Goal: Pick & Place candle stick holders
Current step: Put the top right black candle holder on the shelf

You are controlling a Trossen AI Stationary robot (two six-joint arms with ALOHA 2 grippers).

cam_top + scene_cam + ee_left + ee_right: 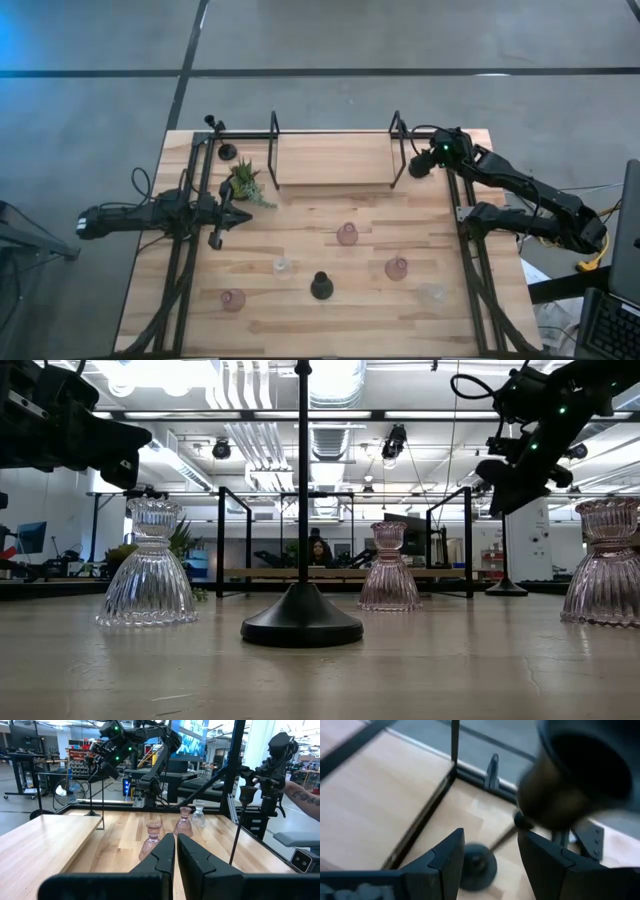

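**Two arms working a table of candle holders**

Three slim black stemmed holders are showing from above: one (320, 287) standing near the front middle of the wooden tabletop (300, 325), one (227, 152) at the far left corner, and one (418, 168) at the far right corner beside the raised wooden shelf (330, 160). Three pink squat glass holders are sitting at the centre (347, 234), right of centre (396, 268) and front left (232, 299); two clear glass ones are resting near the front middle (282, 265) and front right (432, 294). A small spiky green plant (245, 184) is lying near the left edge. The left gripper (240, 216) is hovering just beside that plant; the right gripper (425, 160) is hanging over the far right holder.

At table height, the front black holder (301, 622) is standing upright between a clear ribbed holder (150, 578) and a pink one (389, 569), with another pink one (604, 562) at the right.

Past the left wrist, the left gripper (176, 851) is showing its fingers nearly together, holding nothing, pointing toward the pink holders (151, 837) across the tabletop. A person's hand (292, 779) is showing beyond the table's edge.

Past the right wrist, the right gripper (490, 857) is about half open, its fingers apart on either side of the black holder's round base (477, 865), whose cup (577, 775) is looming close to the camera.
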